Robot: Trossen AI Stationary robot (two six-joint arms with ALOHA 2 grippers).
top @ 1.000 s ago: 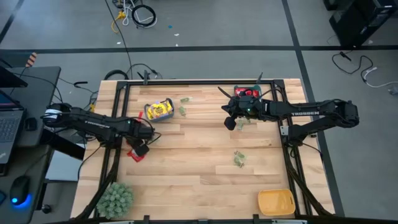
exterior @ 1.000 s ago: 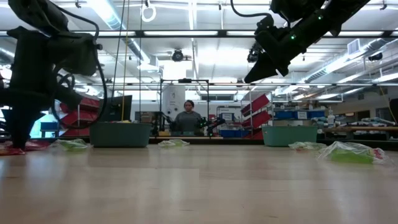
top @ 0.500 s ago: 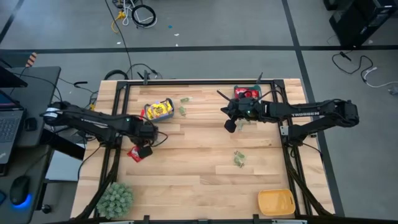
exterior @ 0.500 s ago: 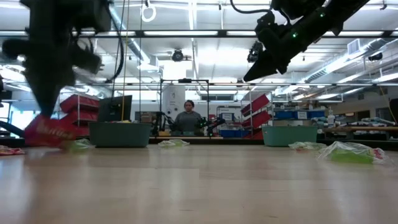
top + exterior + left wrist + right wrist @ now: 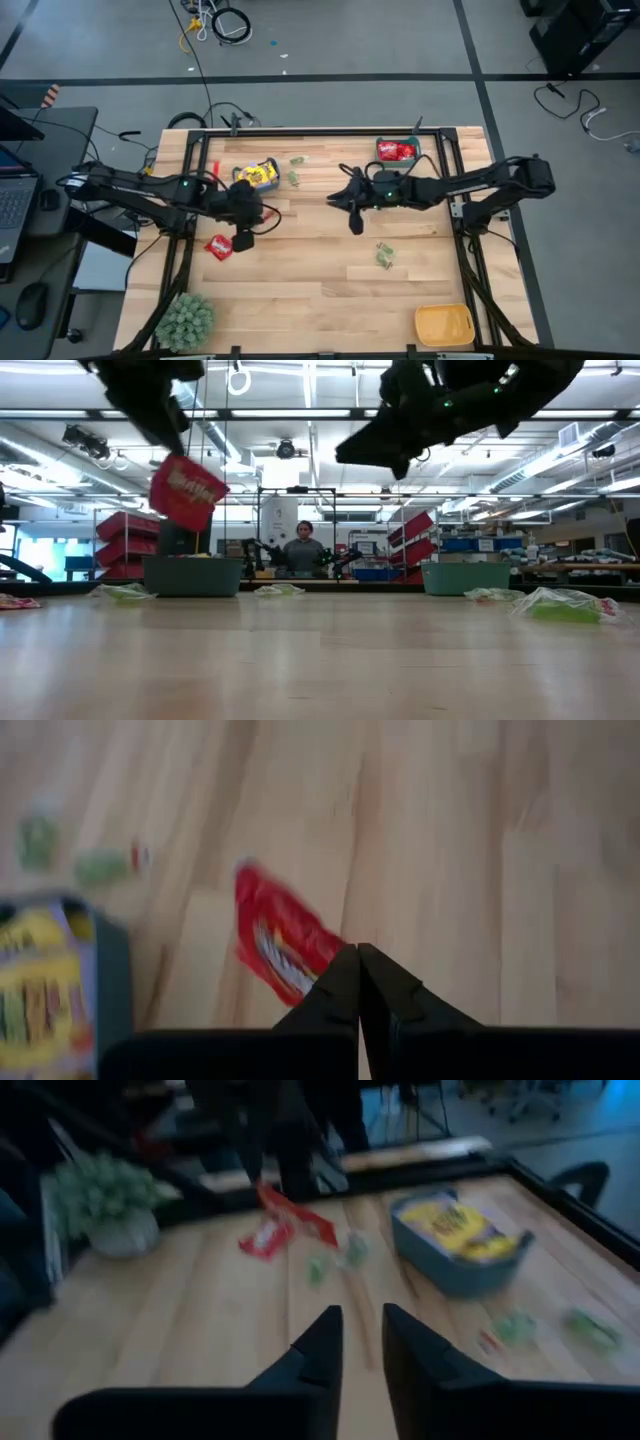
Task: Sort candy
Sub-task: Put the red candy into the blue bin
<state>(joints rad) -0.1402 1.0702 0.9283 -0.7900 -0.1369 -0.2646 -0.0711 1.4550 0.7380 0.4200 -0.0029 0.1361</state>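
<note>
Pinching shiny red flat candy packet (image 5: 187,490), your left gripper (image 5: 358,958) hung above table left; right gripper (image 5: 360,1325), fingers slightly parted, hovered mid-table, empty.

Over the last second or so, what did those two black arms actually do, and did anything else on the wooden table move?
The left gripper closed on a shiny red candy packet and lifted it off the table; another red packet lies below. The right gripper, empty, swung from the teal bin of red candy toward the table's middle, its fingers now slightly parted. The bin of yellow candy and the green packets stayed put.
</note>
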